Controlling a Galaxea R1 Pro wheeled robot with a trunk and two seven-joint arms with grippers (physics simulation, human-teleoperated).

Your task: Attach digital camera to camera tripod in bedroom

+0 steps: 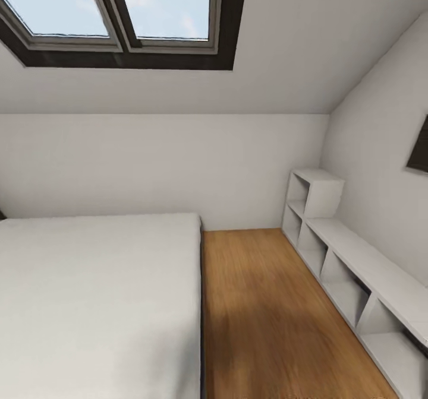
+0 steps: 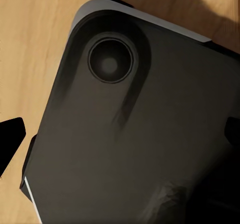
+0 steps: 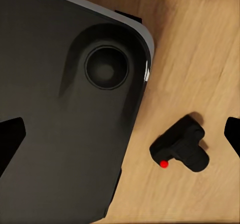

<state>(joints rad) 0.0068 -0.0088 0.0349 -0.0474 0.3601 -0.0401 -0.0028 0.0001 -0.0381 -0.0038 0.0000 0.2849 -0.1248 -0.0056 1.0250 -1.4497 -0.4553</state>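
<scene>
Digital camera (image 3: pixel 181 145) lies on the wood floor (image 3: pixel 200 49) beside the robot's dark base (image 3: pixel 60 114), long axis running from 2 to 8 o'clock in the right wrist view, red dot at its 7 o'clock edge. Both grippers' fingertips sit spread wide apart, holding nothing.

head: faces bed (image 1: pixel 89 298), skylight (image 1: pixel 119 7) | wrists: down at floor (image 3: pixel 200 59)
</scene>
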